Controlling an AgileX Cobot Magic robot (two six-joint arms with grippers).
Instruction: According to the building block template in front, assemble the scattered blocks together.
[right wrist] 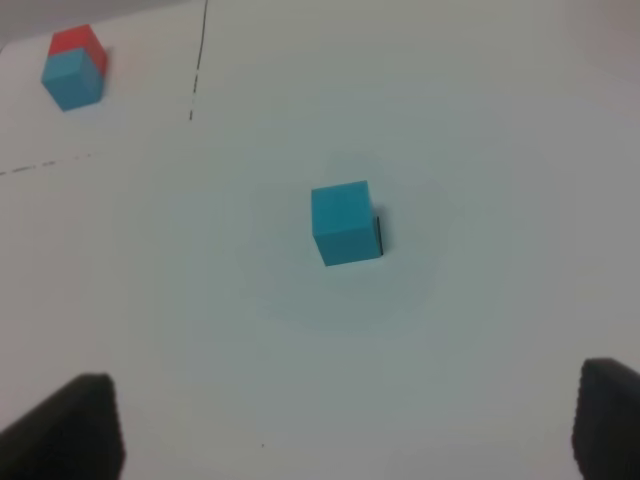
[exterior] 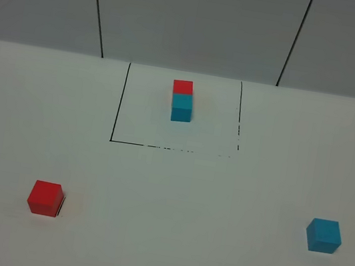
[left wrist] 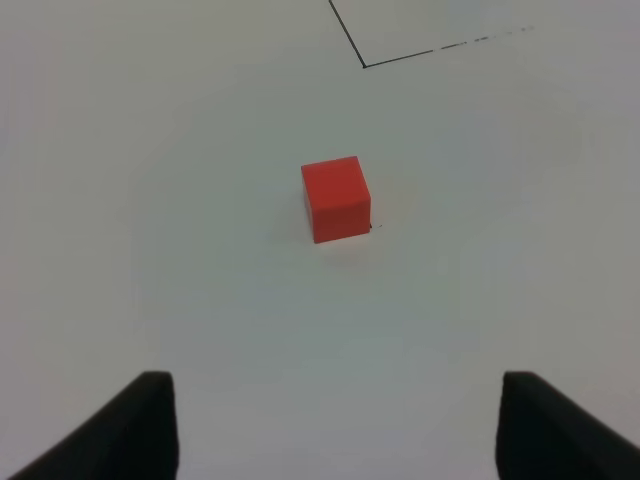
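Observation:
The template (exterior: 182, 100), a red cube joined to a cyan cube, stands inside a black-lined square at the back centre; it also shows in the right wrist view (right wrist: 73, 68). The loose red cube (exterior: 45, 198) sits at the front left and shows in the left wrist view (left wrist: 336, 198), well ahead of my open, empty left gripper (left wrist: 335, 430). The loose cyan cube (exterior: 323, 236) sits at the front right and shows in the right wrist view (right wrist: 346, 222), ahead of my open, empty right gripper (right wrist: 345, 425). Neither arm shows in the exterior high view.
The white table (exterior: 173, 200) carries a black-lined square outline (exterior: 118, 107) around the template. Grey wall panels (exterior: 195, 21) stand behind the table's far edge.

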